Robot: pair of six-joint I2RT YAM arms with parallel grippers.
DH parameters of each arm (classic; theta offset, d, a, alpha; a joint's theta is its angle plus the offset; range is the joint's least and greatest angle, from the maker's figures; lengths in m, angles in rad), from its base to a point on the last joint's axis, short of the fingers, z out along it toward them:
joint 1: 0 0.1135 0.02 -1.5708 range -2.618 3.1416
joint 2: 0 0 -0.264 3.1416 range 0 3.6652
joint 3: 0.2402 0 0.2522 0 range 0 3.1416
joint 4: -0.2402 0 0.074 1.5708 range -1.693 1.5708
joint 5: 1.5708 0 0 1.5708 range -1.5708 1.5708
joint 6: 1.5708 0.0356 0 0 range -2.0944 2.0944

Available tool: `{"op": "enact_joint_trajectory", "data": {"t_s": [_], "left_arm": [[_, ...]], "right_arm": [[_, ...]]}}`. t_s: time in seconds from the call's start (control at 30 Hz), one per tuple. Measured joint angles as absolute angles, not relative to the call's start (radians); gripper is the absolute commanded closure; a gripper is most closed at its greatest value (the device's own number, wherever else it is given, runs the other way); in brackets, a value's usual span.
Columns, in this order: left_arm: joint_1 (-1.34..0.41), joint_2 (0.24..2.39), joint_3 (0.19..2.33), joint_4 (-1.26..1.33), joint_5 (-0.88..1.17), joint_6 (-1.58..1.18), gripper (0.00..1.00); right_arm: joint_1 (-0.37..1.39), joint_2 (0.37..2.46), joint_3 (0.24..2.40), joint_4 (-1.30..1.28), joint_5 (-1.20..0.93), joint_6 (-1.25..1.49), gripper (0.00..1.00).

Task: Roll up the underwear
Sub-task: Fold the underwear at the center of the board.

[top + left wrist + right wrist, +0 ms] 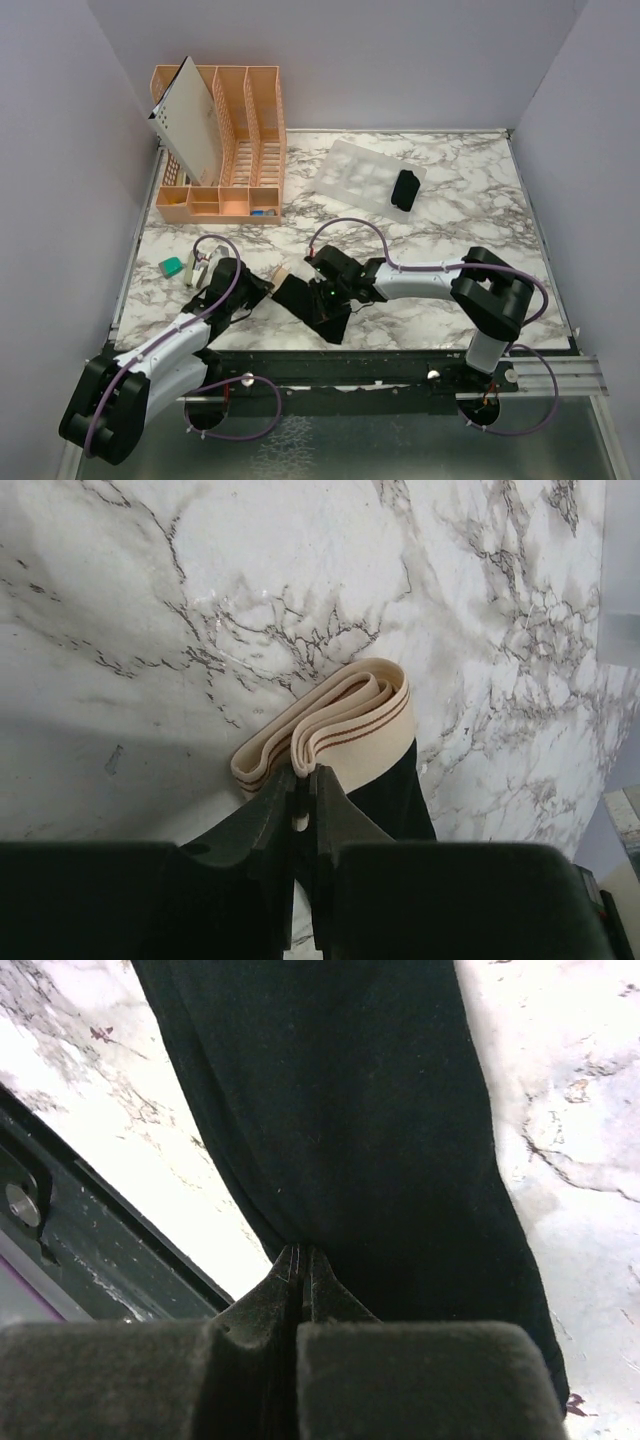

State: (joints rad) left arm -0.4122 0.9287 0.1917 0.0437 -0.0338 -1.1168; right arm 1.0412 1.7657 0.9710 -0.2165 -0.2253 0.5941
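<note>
One underwear (pixel 328 322) lies flat near the table's front edge, black with a folded tan band (pixel 350 715) at its left end. My left gripper (pixel 265 288) is just opening at that band; in the left wrist view its jaws (pixel 302 776) are at the beige edge. My right gripper (pixel 322 297) is shut on the black cloth (pixel 350 1110), its jaws (pixel 303 1252) nipping the fabric's near edge. A second underwear (pixel 405 190) sits as a small black rolled bundle on a clear tray (pixel 350 172) at the back.
An orange slotted rack (pixel 240 140) holding a white perforated board (pixel 190 115) stands at the back left. A teal object (pixel 172 265) lies near the left arm. The black front rail (pixel 400 360) runs just below the cloth.
</note>
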Motion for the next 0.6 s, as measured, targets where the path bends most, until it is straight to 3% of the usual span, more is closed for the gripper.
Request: {"op": "enact_joint_trajectory", "data": {"t_s": [0.2, 0.6], "left_arm": [[-0.412, 0.914, 0.244, -0.067, -0.053, -1.118, 0.53], [-0.412, 0.827, 0.281, -0.220, -0.083, -1.136, 0.43]], "right_arm": [[1.042, 1.771, 0.971, -0.213, -0.214, 0.608, 0.99], [1.045, 1.770, 0.969, -0.212, -0.202, 0.636, 0.99]]}}
